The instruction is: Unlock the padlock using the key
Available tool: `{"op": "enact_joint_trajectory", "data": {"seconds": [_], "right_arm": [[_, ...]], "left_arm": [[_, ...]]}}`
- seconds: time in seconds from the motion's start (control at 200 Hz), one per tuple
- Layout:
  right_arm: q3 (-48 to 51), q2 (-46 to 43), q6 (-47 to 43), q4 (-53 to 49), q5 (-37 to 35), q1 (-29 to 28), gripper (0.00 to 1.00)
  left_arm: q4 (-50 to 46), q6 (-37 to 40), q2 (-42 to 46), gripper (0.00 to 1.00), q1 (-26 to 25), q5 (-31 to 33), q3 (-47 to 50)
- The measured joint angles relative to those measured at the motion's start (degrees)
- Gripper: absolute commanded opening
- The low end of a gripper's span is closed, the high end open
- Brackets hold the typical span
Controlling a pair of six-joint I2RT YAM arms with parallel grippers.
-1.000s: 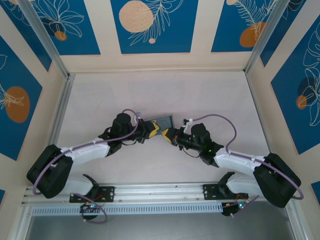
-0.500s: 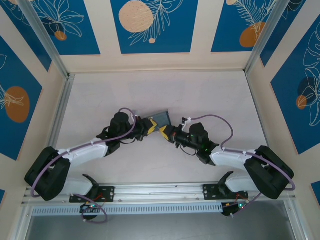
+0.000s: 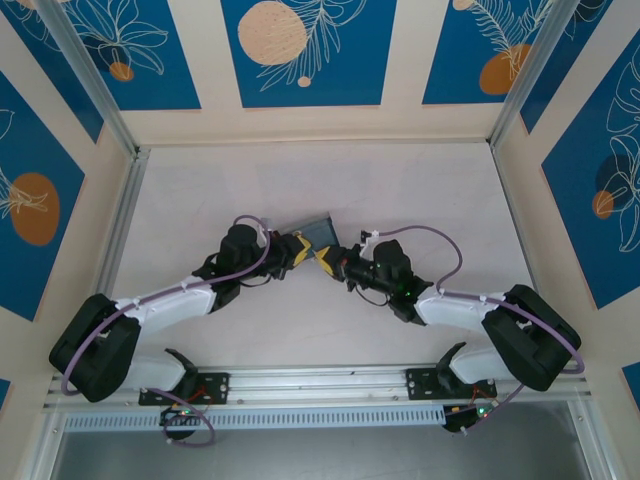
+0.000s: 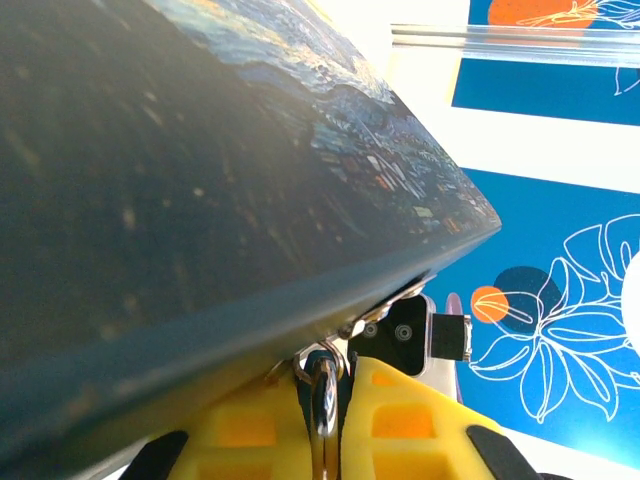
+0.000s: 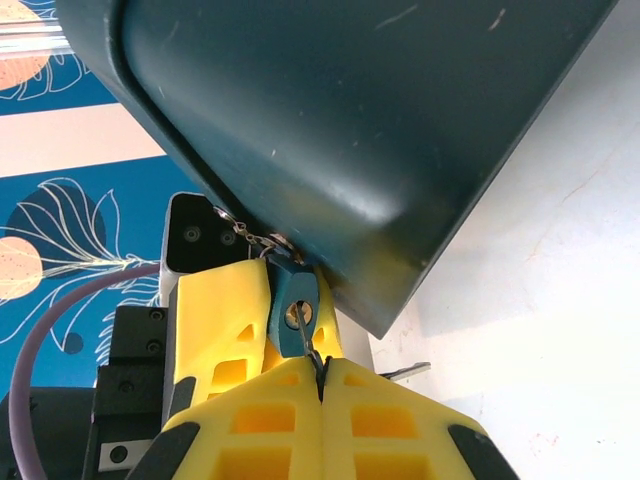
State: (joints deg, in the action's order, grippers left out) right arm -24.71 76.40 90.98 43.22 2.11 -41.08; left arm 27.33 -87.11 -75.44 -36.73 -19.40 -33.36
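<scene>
Touching padlock (image 5: 282, 300) — key (image 5: 309, 345), right wrist.

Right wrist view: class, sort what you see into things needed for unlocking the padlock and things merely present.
Needed:
padlock
key
right fingers
left fingers

Merely present:
tin box
table
purple cable

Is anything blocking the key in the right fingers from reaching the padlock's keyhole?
Nothing visible does. In the right wrist view the key, pinched in the shut right gripper, runs straight up to the keyhole on the padlock, its tip at the hole. The tin box sits just above, off that line.
</scene>
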Motion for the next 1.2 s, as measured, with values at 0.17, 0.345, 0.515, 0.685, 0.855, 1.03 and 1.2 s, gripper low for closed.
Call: {"op": "enact_joint_trajectory", "data": {"seconds": [0.17, 0.345, 0.515, 0.685, 0.855, 1.03, 1.2], "right_arm": [[-0.04, 0.0, -1.09, -0.37, 2.16, 2.23, 0.0], [-0.07, 0.0, -2.08, -0.63, 3.04, 3.65, 0.0], [-0.5, 0.02, -2.34, -0.79, 3.72, 3.69, 0.0], [-0.57, 0.59, -1.99, -0.79, 2.32, 2.43, 0.0], [-0.55, 1.68, 0.59, -0.57, -2.05, -0.39, 0.0], [0.92, 3.15, 6.29, 2.49, -7.56, -3.34, 0.0], [2.19, 4.5, 12.92, 6.03, -12.0, -5.81, 0.0]], "left_arm": [[0.0, 0.0, 0.02, 0.0, -0.02, -0.13, 0.0], [-0.04, 0.0, 0.2, 0.0, -0.15, -1.53, 0.02], [-0.37, 0.0, 0.94, 0.0, -0.26, -1.77, 0.24], [-0.9, 0.0, 1.07, 0.0, -0.26, -1.7, 0.63], [-2.47, 0.0, 1.9, 0.0, -0.24, -0.83, 1.46], [-3.3, 0.0, 2.12, 0.0, -0.24, -0.37, 2.08], [-3.69, 0.02, 2.49, 0.0, -0.24, 0.04, 2.27]]}}
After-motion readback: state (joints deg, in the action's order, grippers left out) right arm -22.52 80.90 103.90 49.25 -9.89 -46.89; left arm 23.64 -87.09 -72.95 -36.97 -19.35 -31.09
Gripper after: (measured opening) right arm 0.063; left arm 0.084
